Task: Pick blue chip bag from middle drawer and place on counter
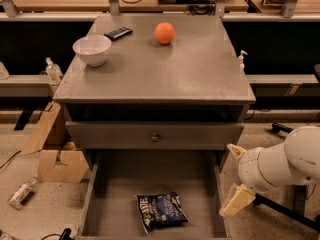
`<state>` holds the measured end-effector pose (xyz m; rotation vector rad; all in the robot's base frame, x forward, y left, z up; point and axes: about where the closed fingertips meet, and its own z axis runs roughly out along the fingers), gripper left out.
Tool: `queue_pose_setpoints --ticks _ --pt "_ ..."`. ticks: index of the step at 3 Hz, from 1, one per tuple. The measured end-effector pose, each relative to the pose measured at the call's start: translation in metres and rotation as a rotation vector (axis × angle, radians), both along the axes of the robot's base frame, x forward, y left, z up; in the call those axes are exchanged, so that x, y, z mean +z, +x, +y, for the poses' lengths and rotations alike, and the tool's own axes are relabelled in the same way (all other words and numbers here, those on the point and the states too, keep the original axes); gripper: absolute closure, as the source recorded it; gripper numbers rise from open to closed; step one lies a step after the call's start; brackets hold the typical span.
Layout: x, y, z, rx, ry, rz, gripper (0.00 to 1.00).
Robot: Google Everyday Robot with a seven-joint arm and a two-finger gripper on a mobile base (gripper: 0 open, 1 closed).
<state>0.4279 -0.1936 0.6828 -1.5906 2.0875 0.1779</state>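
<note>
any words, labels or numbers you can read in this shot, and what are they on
Crinkled dark-blue foil chip bag in the open grey middle drawer: white lettering, too blurred to read.
Flat black bar-shaped wrapper on the matte grey counter: no legible print.
Nothing else carries readable text; the robot's gripper, right of the drawer with jaws apart, shows no markings.

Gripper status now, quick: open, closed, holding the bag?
Gripper: open; it sits outside the middle drawer, by its right wall, not holding the blue chip bag, which lies on the drawer floor.
</note>
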Motion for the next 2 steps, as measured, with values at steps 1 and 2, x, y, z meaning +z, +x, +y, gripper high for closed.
queue_pose_setpoints --ticks 1,2 --pt "0.001 0.0 0.0 0.0 -0.001 -0.001 0.0" --pt "-0.028 -0.001 0.013 0.001 0.033 0.024 0.0"
